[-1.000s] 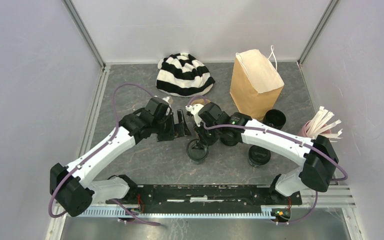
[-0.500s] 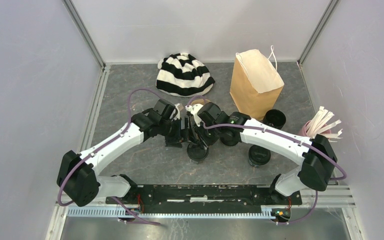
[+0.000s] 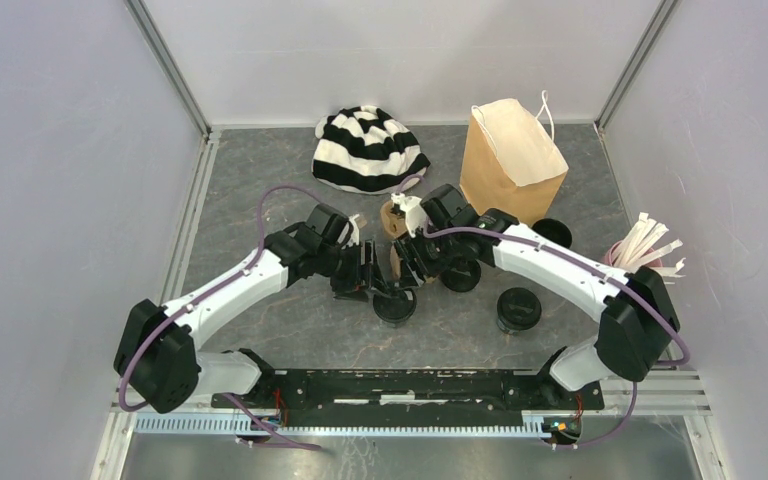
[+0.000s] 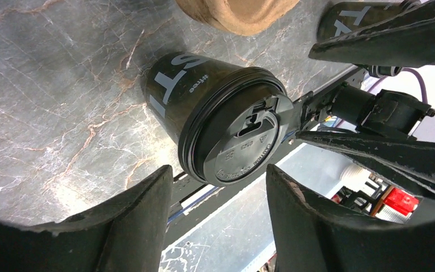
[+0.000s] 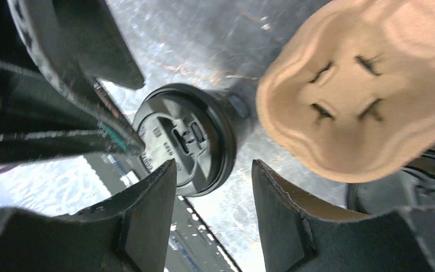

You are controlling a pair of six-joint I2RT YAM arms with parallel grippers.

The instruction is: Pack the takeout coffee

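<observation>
1. The cup stands lidded on the bench, beside the carrier.
2. The left hand, spread, straddles it, probably to grip.
3. The right hand hovers above, spread and empty.

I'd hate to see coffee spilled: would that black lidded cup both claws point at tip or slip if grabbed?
The cup narrows toward its base, so a push near the top could probably tip it. Its lid looks snapped on all round, which should limit spills. The glossy wall may be slippery; whether it's full can't be seen.
</observation>
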